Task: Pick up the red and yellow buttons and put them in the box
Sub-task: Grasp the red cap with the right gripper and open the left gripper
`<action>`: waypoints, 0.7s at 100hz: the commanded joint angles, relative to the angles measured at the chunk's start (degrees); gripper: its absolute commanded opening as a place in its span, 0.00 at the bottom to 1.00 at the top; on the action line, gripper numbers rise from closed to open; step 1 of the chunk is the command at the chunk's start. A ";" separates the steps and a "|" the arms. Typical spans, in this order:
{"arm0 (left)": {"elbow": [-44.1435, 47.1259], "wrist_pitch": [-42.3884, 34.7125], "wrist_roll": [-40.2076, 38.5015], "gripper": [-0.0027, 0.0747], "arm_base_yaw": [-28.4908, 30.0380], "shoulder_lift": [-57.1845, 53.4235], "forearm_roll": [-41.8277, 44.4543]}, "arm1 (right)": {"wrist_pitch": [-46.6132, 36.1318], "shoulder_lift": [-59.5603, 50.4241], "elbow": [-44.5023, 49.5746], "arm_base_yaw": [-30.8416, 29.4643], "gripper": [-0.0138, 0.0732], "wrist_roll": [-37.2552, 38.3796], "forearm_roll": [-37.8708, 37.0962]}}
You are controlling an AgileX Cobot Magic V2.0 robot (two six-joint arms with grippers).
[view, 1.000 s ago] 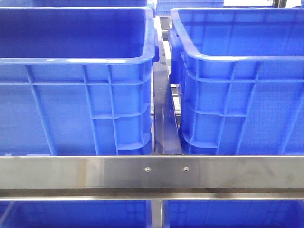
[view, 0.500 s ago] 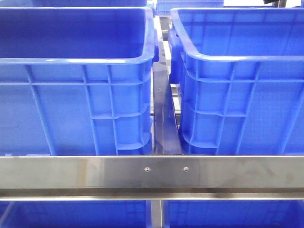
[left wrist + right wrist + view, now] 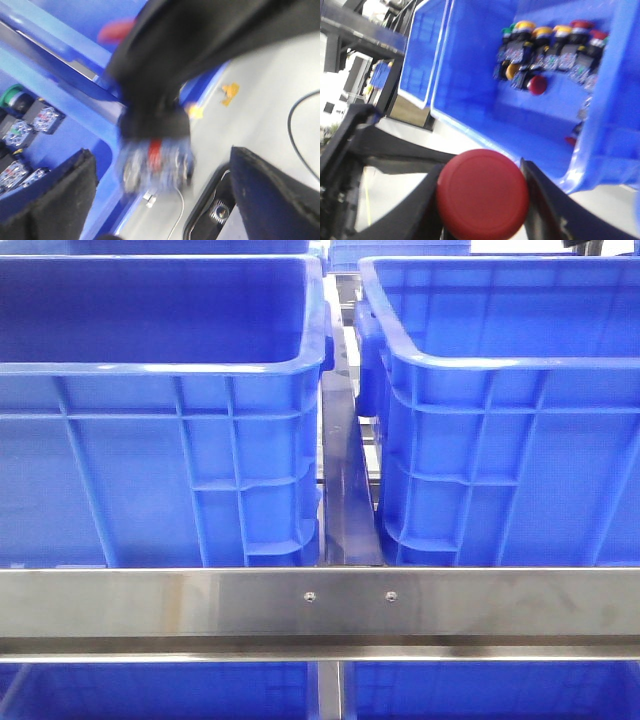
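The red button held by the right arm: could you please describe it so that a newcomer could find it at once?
In the right wrist view, start from the blue crate that holds a row of push buttons. In front of that crate, the right pincer is clamped on a red button. It is the one outside the crate, showing a broad, plain round red cap, far larger in view than the others.

You can see a big round red button (image 3: pixel 482 194) held tight between the right gripper's two fingers. Behind it sits the blue box (image 3: pixel 485 95) with thick walls. Inside, more buttons (image 3: pixel 555 47) stand in a row against one wall, with yellow, red and green tops. One red one (image 3: pixel 537 85) lies just beside the row.
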 commanded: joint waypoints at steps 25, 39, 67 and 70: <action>-1.11 -3.07 -1.30 0.72 14.80 -6.13 -0.41 | 2.25 -1.82 -2.25 -5.91 0.30 -2.17 3.46; 2.61 -3.57 -1.38 0.72 23.02 -9.47 -0.41 | 2.29 -1.82 -2.25 -6.76 0.30 -2.30 3.46; 18.66 -10.41 -3.31 0.72 37.67 -22.99 -0.48 | 1.79 -1.82 -2.25 -6.98 0.30 -2.30 3.46; 20.33 -11.19 -3.31 0.72 38.98 -25.06 -0.48 | 1.71 -1.82 -2.25 -6.98 0.30 -2.30 3.46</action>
